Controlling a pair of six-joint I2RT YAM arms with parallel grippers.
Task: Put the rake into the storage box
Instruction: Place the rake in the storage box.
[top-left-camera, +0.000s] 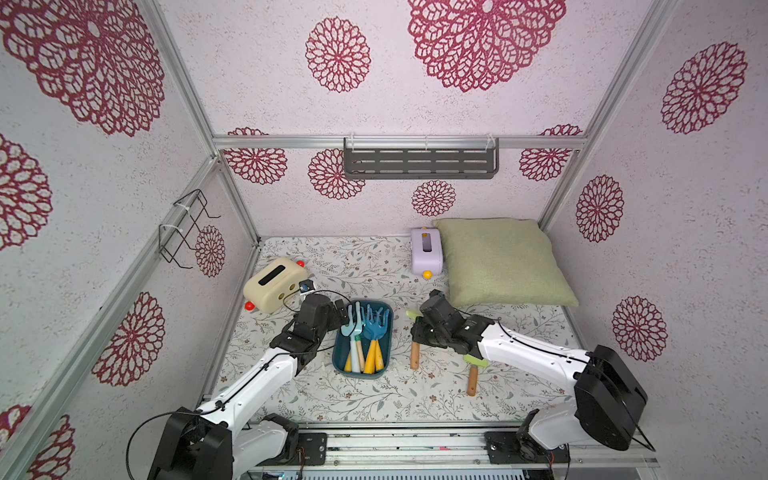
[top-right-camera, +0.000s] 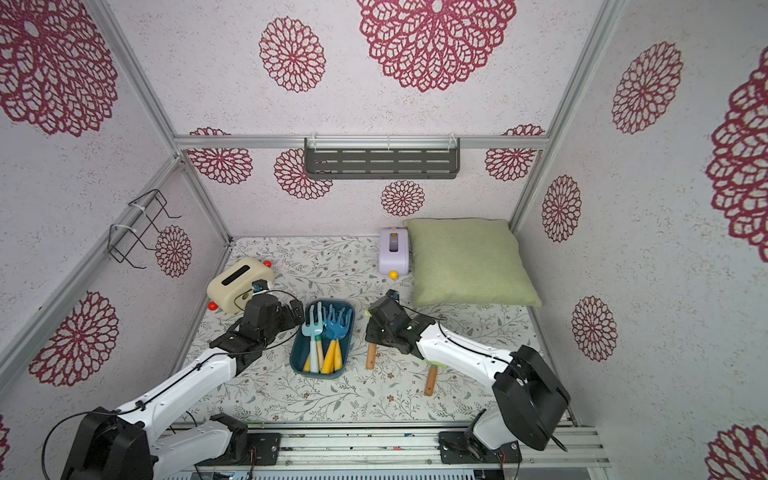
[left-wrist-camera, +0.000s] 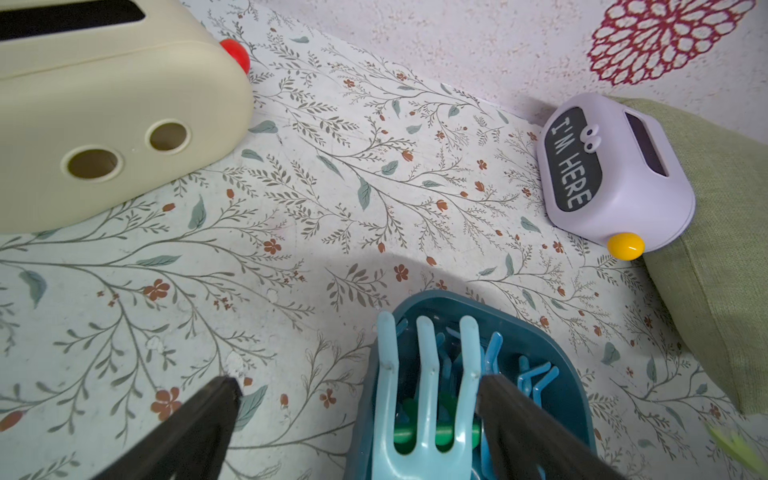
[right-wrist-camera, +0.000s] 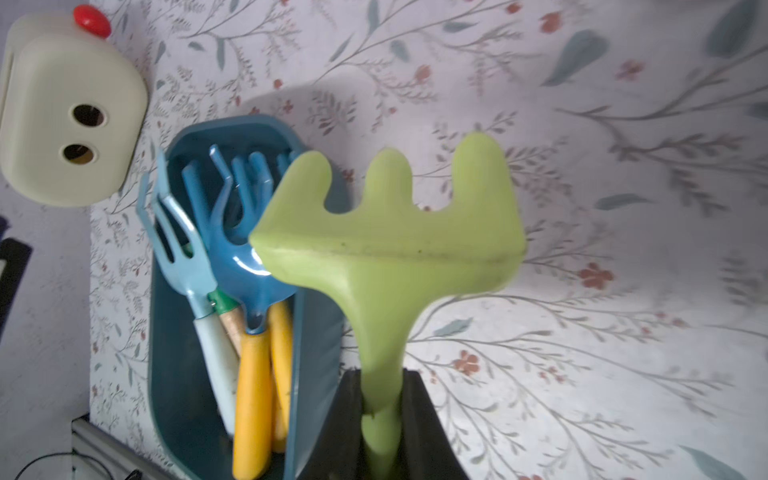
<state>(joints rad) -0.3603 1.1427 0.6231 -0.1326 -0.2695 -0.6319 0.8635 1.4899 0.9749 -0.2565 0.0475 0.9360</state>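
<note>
Right gripper (right-wrist-camera: 381, 392): pinched tight on the neck of the green rake (right-wrist-camera: 386, 249), just below the head. The three tines point away from my wrist.

In both top views the rake is not in the storage box (top-left-camera: 340, 358). It sits just beside the box on my right arm's side, clear of the wall, with its wooden handle pointing back toward the base. I can't tell if the handle end touches the table (top-left-camera: 374, 399).

Left gripper (left-wrist-camera: 357, 384): fingers spread wide, holding nothing. It's parked at the far corner of the box on the left-arm side. One finger is over the table, the other over the box right next to the tines of the pale blue fork (left-wrist-camera: 424, 374).

The box already holds that fork plus blue tools with yellow handles (right-wrist-camera: 253, 374), all lying lengthwise with heads at the far end.

A second green tool (top-left-camera: 472, 380) with a wooden handle lies on the table, its head partly under my right arm.

The cream box (top-left-camera: 274, 284) is just past the left gripper. The lilac box (top-left-camera: 426, 255) is at the back, up against the green cushion (top-left-camera: 503, 262).
</note>
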